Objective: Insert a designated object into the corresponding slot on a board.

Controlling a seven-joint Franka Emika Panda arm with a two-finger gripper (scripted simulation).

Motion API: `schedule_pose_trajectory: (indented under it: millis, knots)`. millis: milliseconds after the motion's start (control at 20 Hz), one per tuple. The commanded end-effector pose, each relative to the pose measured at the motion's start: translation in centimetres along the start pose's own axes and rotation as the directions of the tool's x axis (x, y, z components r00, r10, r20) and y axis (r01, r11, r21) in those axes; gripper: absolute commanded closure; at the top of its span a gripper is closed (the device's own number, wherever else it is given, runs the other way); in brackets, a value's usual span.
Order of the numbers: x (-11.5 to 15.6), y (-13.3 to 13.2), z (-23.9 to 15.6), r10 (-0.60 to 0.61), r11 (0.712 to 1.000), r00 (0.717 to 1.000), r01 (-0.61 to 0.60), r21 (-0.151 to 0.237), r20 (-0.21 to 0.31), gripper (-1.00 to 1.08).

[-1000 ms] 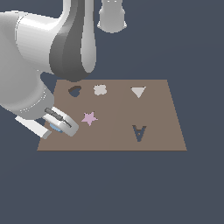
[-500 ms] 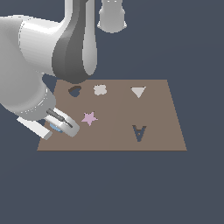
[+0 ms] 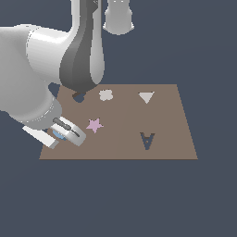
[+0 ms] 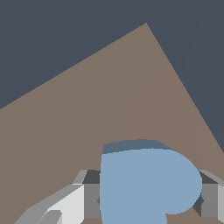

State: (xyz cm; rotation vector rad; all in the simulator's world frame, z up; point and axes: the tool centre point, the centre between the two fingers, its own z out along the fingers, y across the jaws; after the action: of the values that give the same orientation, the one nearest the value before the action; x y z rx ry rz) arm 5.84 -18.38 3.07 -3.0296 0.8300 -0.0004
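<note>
The light blue heart-shaped block (image 4: 146,183) sits between my gripper's fingers (image 4: 89,199), which are open on both of its sides, so my gripper (image 3: 64,134) is not yet shut on it. In the exterior view only a sliver of the blue heart (image 3: 58,134) shows, low over the brown board's (image 3: 120,146) near corner on the exterior view's left. The dark heart-shaped slot (image 3: 79,97) lies at the board's far corner on that same side, partly hidden by my arm. The gripper is well short of the slot.
Also on the board are a pink star (image 3: 94,124) just beside the gripper, a beige flower (image 3: 106,95), a pale triangle (image 3: 146,97) and a dark letter-A cutout (image 3: 147,140). My bulky arm links (image 3: 83,55) hang over the board's far left part.
</note>
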Motion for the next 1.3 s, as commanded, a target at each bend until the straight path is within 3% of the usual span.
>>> schedule_pose_trajectory:
  millis: [0, 450, 850, 1050, 1250]
  knots:
    - [0.0, 0.0, 0.1, 0.000, 1.000, 1.000, 0.000, 0.000, 0.000, 1.08]
    - [0.0, 0.1, 0.0, 0.014, 1.000, 1.000, -0.014, 0.000, 0.000, 1.08]
    - [-0.3, 1.1, -0.1, 0.126, 0.992, 0.992, -0.126, 0.000, 0.000, 1.08]
    - [-0.7, 1.9, -0.1, 0.222, 0.975, 0.975, -0.222, 0.000, 0.000, 1.08]
    - [-1.2, 2.9, -0.2, 0.343, 0.939, 0.939, -0.343, 0.001, 0.000, 1.08]
